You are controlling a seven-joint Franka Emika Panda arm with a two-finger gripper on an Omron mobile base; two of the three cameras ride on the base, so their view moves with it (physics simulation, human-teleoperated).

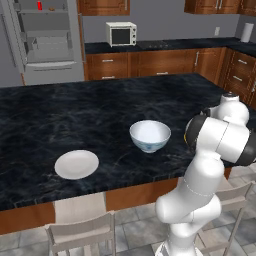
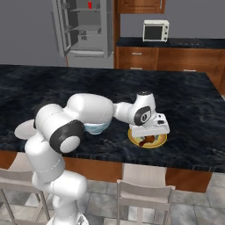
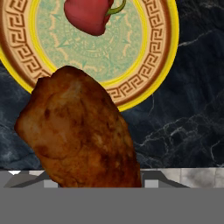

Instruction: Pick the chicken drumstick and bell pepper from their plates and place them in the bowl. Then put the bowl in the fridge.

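The fridge [image 1: 50, 40] is seen open far behind the bowl [image 1: 150, 135], across the dark counter [image 1: 100, 110]. The white plate [image 1: 76, 164] lies bare to the bowl's left; the yellow plate [image 3: 153, 65] is set just to its right. Over that plate the gripper [image 2: 149, 135] is held, jaws part-closed on the chicken drumstick [image 3: 83, 131] (fingertips hidden by the meat), whose long axis runs out along the hand. The bell pepper [image 3: 87, 15] is left on the yellow plate. The bowl lies to the gripper's left – a short sideways carry is judged next.

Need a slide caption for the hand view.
Drumstick held in the pincer above the yellow plate bearing the bell pepper.
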